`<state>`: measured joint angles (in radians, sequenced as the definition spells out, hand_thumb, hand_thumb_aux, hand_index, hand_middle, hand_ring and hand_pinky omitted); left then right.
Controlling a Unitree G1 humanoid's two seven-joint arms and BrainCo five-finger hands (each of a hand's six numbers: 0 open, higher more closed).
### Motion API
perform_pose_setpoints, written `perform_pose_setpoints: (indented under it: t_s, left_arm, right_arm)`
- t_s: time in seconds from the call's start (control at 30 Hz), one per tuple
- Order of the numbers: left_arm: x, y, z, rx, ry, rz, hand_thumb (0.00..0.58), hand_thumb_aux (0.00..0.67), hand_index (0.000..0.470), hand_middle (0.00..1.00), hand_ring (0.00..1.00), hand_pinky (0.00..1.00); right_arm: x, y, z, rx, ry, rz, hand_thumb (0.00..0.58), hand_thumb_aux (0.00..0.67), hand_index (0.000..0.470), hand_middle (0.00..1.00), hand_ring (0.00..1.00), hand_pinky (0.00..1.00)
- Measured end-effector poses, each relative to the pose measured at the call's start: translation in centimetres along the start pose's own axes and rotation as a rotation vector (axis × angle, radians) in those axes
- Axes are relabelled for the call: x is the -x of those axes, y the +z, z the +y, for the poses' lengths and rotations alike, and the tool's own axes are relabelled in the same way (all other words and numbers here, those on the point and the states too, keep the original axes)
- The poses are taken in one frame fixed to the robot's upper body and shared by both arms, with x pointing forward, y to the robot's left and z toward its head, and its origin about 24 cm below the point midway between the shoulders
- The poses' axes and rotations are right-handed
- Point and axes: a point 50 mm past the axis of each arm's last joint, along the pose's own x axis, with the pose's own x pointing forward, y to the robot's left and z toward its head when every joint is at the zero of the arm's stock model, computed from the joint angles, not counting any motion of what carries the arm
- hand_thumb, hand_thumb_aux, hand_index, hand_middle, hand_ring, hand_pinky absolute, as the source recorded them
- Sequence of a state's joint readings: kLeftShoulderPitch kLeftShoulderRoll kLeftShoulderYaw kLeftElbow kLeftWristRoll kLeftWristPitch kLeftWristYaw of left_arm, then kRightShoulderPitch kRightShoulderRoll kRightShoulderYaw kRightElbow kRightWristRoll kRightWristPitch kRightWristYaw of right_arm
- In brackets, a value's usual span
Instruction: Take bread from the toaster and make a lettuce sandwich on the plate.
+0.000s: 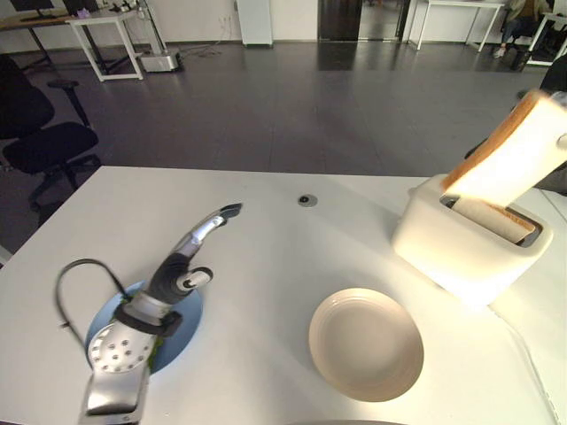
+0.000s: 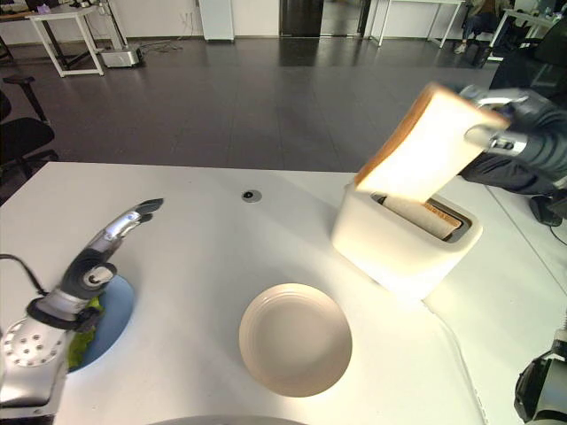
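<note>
Bread slice [image 2: 423, 146] pinched at its top edge by right hand [image 2: 509, 133], tilted over toaster [image 2: 403, 248], liable to slip from so shallow a hold; left hand [image 1: 182, 266] spread, empty.

Lettuce [image 2: 86, 329]: mostly hidden under the wrist of the left hand [image 1: 182, 266]; only a green fringe shows. Blue plate [image 2: 120, 305] beneath it: middle covered by the same wrist.

Raised bread slice [image 2: 425, 146]: blurred. Its upper corner is covered by the right hand [image 2: 509, 133]. Its lower end overlaps the slot of the toaster [image 2: 403, 239]; cannot tell whether it is clear of it.

Second slice [image 2: 416, 215]: sunk in the slot, top edge alone visible.
</note>
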<state>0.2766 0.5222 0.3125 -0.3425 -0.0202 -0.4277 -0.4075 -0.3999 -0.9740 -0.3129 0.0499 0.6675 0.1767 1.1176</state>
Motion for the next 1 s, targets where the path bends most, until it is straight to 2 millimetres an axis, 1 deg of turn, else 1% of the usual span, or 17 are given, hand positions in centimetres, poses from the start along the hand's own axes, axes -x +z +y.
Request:
perform_pose_setpoints:
  t_s: [0.07,0.17,0.23,0.3,0.37,0.43,0.5,0.57,0.6,0.63,0.8,0.83,0.87,0.9,0.93,0.97,1.0]
  left_arm:
    - [1.6,-0.3,1.2,-0.064,-0.013,0.069,0.000,0.000,0.000,0.00,0.00,0.00]
    - [3.7,-1.2,3.0,-0.107,0.008,0.146,0.000,0.000,0.000,0.00,0.00,0.00]
    - [4.5,-1.8,3.6,-0.105,0.025,0.166,0.000,0.000,0.000,0.00,0.00,0.00]
    - [5.6,-2.6,4.1,-0.086,0.048,0.204,0.000,0.000,0.000,0.00,0.00,0.00]
    - [6.2,-2.9,4.2,-0.085,0.052,0.228,0.000,0.000,0.000,0.00,0.00,0.00]
    - [6.5,-3.2,4.2,-0.082,0.053,0.241,0.000,0.000,0.000,0.00,0.00,0.00]
    - [6.8,-3.7,4.1,-0.086,0.042,0.271,0.000,0.000,0.000,0.00,0.00,0.00]
    - [7.4,-4.2,3.9,-0.109,0.005,0.322,0.000,0.000,0.000,0.00,0.00,0.00]
    - [7.7,-4.4,3.8,-0.135,-0.030,0.356,0.000,0.000,0.000,0.00,0.00,0.00]
    - [7.9,-4.7,3.8,-0.176,-0.071,0.396,0.000,0.000,0.000,0.00,0.00,0.00]
    - [10.4,-6.5,3.6,-0.459,-0.315,0.728,0.000,0.000,0.000,0.00,0.00,0.00]
    - [10.4,-6.7,3.5,-0.512,-0.346,0.768,0.049,0.029,0.020,0.00,0.00,0.00]
    - [10.3,-6.7,3.3,-0.543,-0.362,0.781,0.223,0.145,0.101,0.00,0.00,0.00]
    - [10.0,-6.8,2.9,-0.568,-0.385,0.785,0.331,0.231,0.162,0.00,0.00,0.00]
    - [9.9,-7.0,2.7,-0.589,-0.394,0.788,0.403,0.300,0.210,0.00,0.00,0.00]
    - [9.9,-7.2,2.4,-0.612,-0.400,0.793,0.371,0.268,0.188,0.00,0.00,0.00]
    - [9.9,-7.4,2.4,-0.633,-0.401,0.794,0.255,0.168,0.118,0.00,0.00,0.00]
  right_arm:
    - [-1.9,-1.7,2.9,-0.027,0.169,0.049,0.580,0.670,0.470,0.00,0.00,0.00]
    - [-4.6,-3.3,6.6,-0.024,0.367,0.100,0.580,0.670,0.470,0.00,0.00,0.00]
    - [-5.7,-4.3,8.2,-0.019,0.456,0.130,0.580,0.670,0.470,0.00,0.00,0.00]
    - [-6.7,-6.0,10.4,0.007,0.582,0.199,0.580,0.670,0.470,0.00,0.00,0.00]
    - [-7.1,-7.3,11.6,0.040,0.638,0.248,0.580,0.670,0.470,0.00,0.00,0.00]
    - [-7.5,-8.6,12.5,0.074,0.667,0.301,0.579,0.646,0.453,0.00,0.00,0.00]
    - [-8.4,-10.0,13.1,0.118,0.640,0.337,0.580,0.670,0.470,0.00,0.00,0.00]
    - [-9.5,-10.3,13.2,0.148,0.606,0.330,0.577,0.623,0.437,0.00,0.00,0.00]
    - [-9.8,-10.3,13.2,0.157,0.593,0.327,0.487,0.402,0.282,0.00,0.00,0.00]
    - [-10.0,-10.5,13.3,0.168,0.587,0.327,0.000,0.000,0.000,0.00,0.00,0.00]
    - [-10.8,-10.8,13.5,0.218,0.517,0.306,0.000,0.000,0.000,0.00,0.00,0.00]
    - [-11.2,-10.5,13.2,0.229,0.489,0.286,0.000,0.000,0.000,0.00,0.00,0.00]
    - [-11.3,-10.3,13.0,0.238,0.475,0.275,0.000,0.000,0.000,0.00,0.00,0.00]
    - [-11.5,-10.0,12.8,0.248,0.466,0.266,0.000,0.000,0.000,0.00,0.00,0.00]
    - [-11.5,-10.0,12.7,0.251,0.462,0.262,0.000,0.000,0.000,0.00,0.00,0.00]
    - [-11.5,-9.9,12.7,0.253,0.459,0.259,0.000,0.000,0.000,0.00,0.00,0.00]
    - [-11.5,-9.9,12.6,0.253,0.457,0.257,0.000,0.000,0.000,0.00,0.00,0.00]
